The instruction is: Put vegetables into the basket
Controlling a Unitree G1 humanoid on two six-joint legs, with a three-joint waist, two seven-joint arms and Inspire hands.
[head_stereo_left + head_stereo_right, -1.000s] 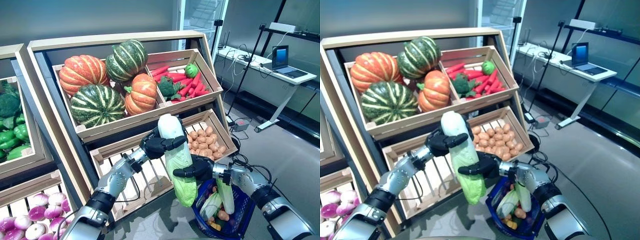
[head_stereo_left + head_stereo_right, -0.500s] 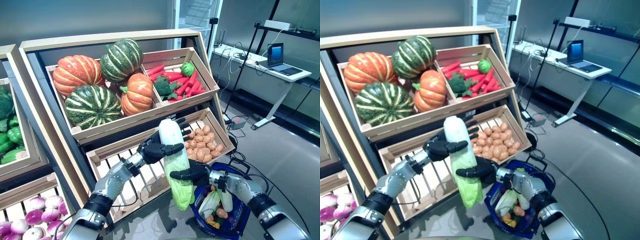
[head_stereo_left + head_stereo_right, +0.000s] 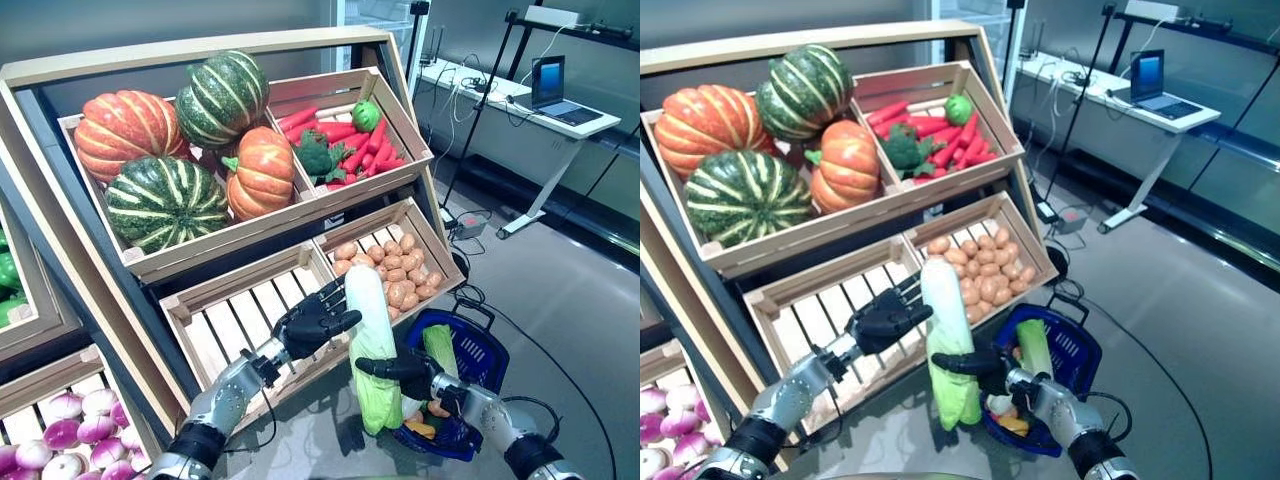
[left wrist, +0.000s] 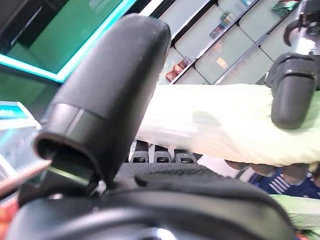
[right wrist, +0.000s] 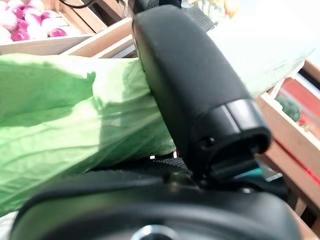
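A long napa cabbage, white at the top and green-leaved below, hangs upright just left of the blue basket. My right hand is shut round its middle; in the right wrist view the thumb lies across the green leaves. My left hand is open beside the white top with its fingers spread. In the left wrist view the cabbage lies past the raised thumb. The basket holds another leafy stalk and small vegetables.
Behind stands a wooden rack: pumpkins and carrots with broccoli in the upper crates, potatoes and a bare slatted crate below. Purple-white bulbs lie at lower left. A desk with a laptop stands at the right rear.
My left hand has let go of the cabbage's top and straightened its fingers. The right hand still holds the cabbage. The whole view has shifted, so the camera moved.
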